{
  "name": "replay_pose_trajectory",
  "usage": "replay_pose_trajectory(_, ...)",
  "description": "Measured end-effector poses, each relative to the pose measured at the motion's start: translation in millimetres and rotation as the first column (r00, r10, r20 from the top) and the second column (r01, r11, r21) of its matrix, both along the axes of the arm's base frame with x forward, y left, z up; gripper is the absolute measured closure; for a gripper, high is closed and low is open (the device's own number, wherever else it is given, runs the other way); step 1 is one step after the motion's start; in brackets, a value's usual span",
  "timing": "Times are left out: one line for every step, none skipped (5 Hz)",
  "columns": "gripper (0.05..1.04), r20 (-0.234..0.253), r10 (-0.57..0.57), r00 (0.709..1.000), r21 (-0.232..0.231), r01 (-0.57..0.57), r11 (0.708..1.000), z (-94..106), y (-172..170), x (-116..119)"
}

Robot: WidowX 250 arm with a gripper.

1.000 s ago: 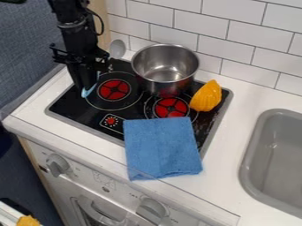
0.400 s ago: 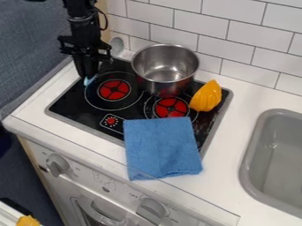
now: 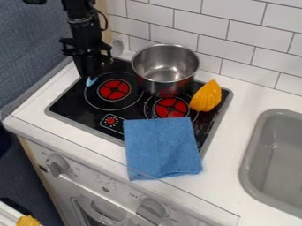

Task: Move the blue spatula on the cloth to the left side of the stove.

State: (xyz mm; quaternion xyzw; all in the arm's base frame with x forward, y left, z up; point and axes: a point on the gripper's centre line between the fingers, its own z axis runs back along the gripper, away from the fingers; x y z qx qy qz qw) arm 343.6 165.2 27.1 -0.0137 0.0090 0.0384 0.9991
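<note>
In the camera view, the arm hangs nearly upright at upper left, gripper low over the stove's back-left part (how open, or gripping what, I can't tell). The blue spatula peeks out beneath, beside 1 red burner.

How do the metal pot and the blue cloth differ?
The pot is shiny and round, while the cloth is matte and roughly rectangular. The pot stands up, open and hollow; the cloth lies flat. The pot sits nearer the tiled wall than the cloth. Both overlap the stove.
</note>
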Motion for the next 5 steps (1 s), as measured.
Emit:
replay_pose_trajectory(0.377,0.004,-0.006,1.000,0.002,0.006,1.000,0.9,-3.3,-6.8)
replay_pose_trajectory(0.116,0.057,-0.002,0.998,0.034,0.000,0.999,22.6,-4.7,-11.7)
replay_pose_trajectory(0.078,0.096,-0.006,0.995,0.075,-0.002,0.997,44.0,-8.5,-20.3)
replay_pose_trajectory(0.083,0.139,-0.033,0.990,0.102,0.019,0.995,61.3,-18.2,-27.6)
replay_pose_trajectory(0.083,0.151,-0.046,0.987,0.107,0.030,0.994,68.1,-27.4,-33.8)
